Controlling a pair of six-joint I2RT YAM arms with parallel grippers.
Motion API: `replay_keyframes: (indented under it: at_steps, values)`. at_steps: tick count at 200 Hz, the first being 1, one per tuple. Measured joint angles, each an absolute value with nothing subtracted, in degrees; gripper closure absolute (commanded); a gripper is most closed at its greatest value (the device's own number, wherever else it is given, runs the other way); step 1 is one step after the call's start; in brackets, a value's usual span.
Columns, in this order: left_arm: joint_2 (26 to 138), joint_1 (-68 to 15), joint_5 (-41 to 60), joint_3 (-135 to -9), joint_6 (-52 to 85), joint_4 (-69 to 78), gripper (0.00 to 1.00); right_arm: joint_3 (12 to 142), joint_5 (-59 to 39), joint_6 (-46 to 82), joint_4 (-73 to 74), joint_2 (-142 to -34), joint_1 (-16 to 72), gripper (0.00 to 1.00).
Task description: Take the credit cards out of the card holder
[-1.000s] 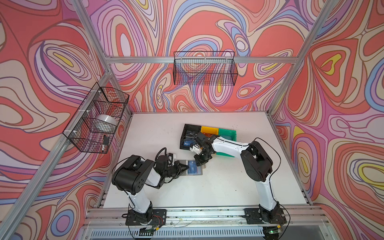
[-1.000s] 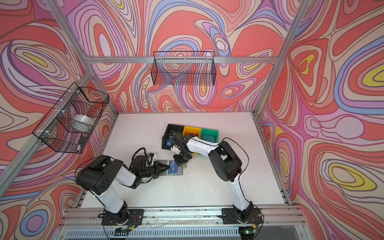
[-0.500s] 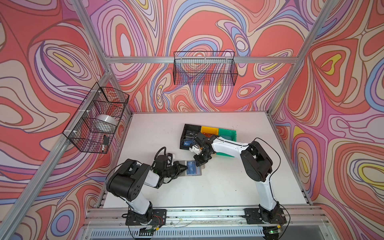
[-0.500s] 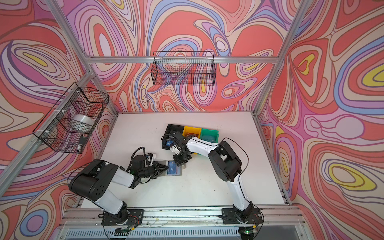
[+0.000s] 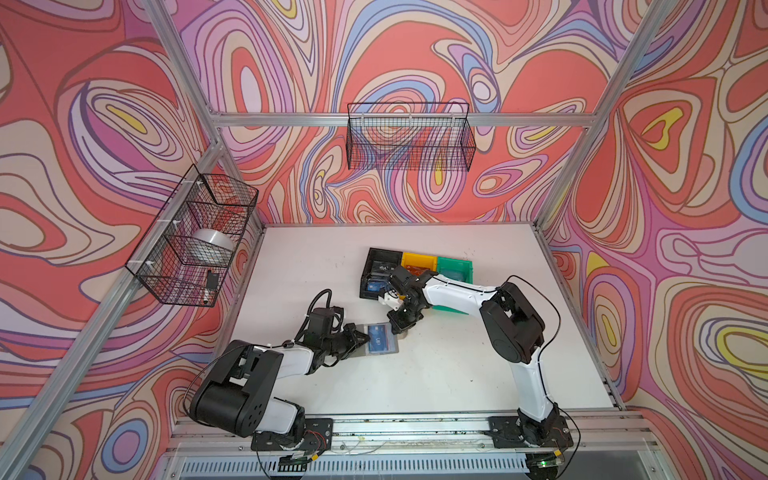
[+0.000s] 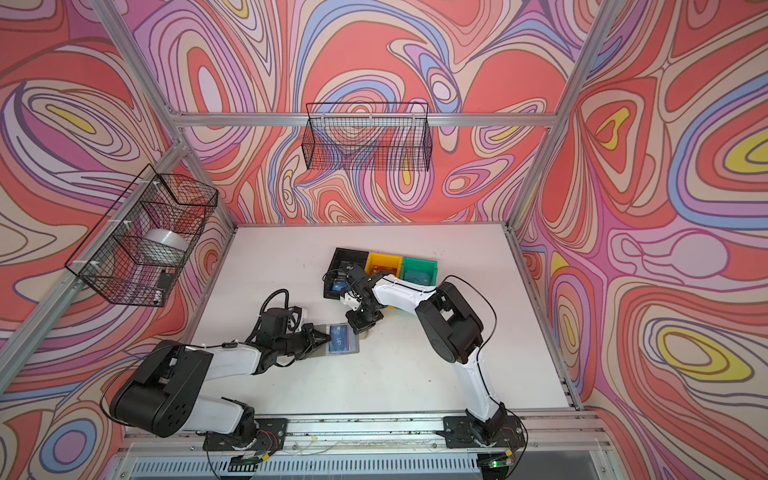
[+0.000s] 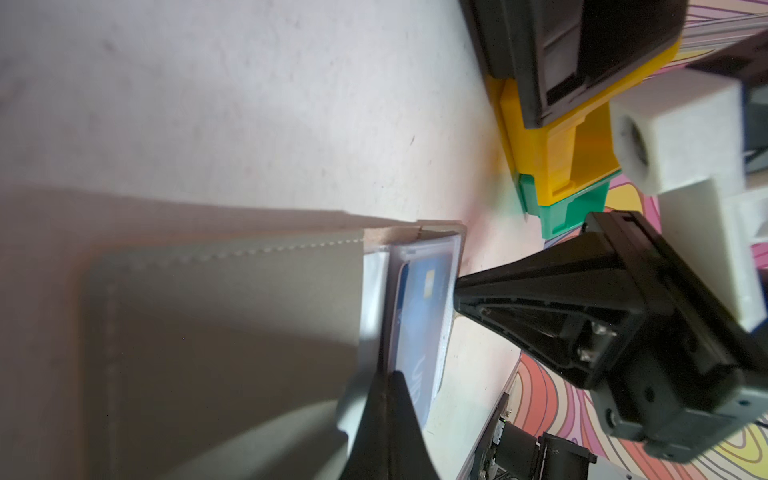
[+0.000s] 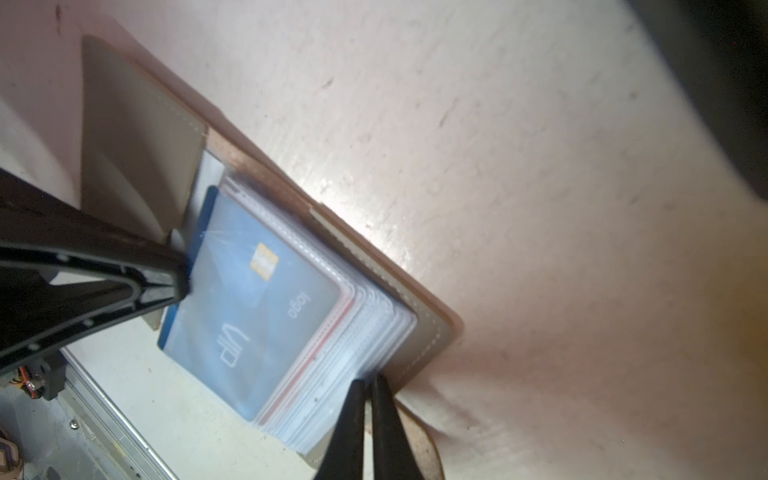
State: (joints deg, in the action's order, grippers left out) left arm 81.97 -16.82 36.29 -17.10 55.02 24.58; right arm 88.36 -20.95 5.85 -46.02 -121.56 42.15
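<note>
— Pulling now could drag your whole card holder [image 8: 141, 137] along the table [image 8: 540, 208]. It lies open, blue card [image 8: 257, 299] on top.
— What's holding it?
— Your left end effector [image 7: 386, 378] is pinched shut on that thin, stiff card. Your right end effector [image 8: 368, 382], nearly shut, sits on the clear sleeves [image 8: 374, 328]. They're slick and floppy, so they may slip.

Top views high overhead, wrist views close on card holder [image 7: 224, 332]
</note>
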Motion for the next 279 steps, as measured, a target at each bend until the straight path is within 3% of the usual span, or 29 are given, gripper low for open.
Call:
replay_keyframes:
  at_steps: [279]
  values:
    - [67.07, -9.41, 29.78, -18.06, 46.04, 0.56, 0.99, 87.48, -21.89, 5.15, -44.91, -121.27, 42.19, 0.89]
